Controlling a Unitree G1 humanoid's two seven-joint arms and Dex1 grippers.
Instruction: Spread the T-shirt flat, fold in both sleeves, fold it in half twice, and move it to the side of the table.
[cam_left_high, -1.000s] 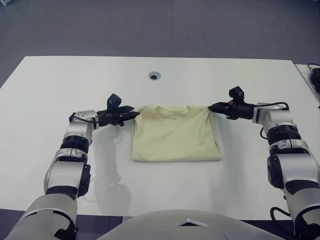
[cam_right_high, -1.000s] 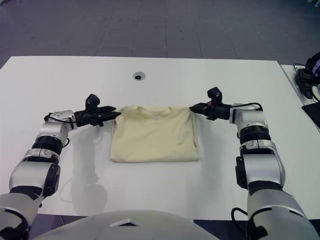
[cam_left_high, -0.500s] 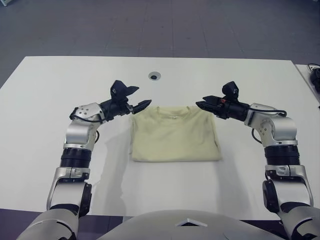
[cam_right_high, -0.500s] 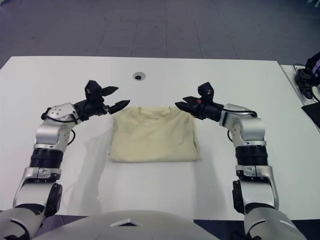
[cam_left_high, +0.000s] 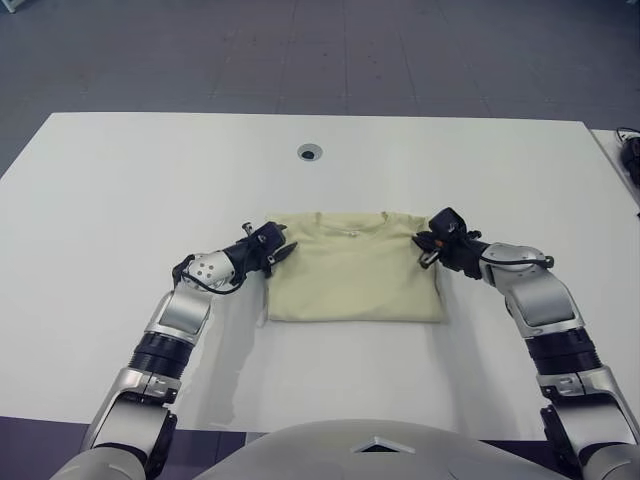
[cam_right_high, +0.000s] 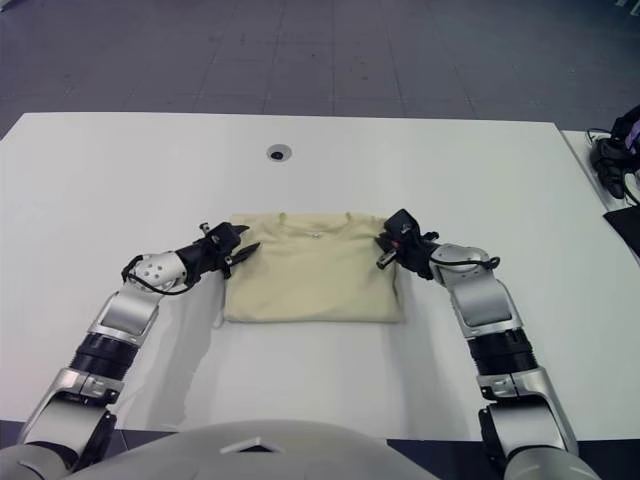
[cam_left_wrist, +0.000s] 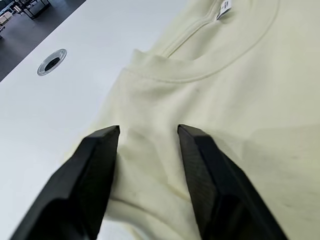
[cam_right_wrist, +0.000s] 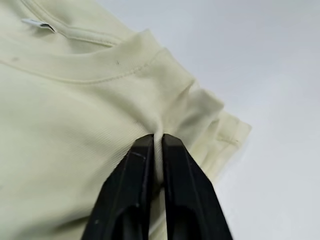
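Our right gripper pinches a ridge of the T-shirt at one shoulder. Our left gripper is spread wide over the other shoulder. We see the T-shirt lying folded in the middle of the table.

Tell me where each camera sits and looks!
Left and right eye: on the head, looking down at the T-shirt on the table; both show both arms, same scene.
Left wrist: on that arm, facing the shirt's collar past the open left end effector.
Right wrist: facing the shirt past the right end effector, shut on a fold.
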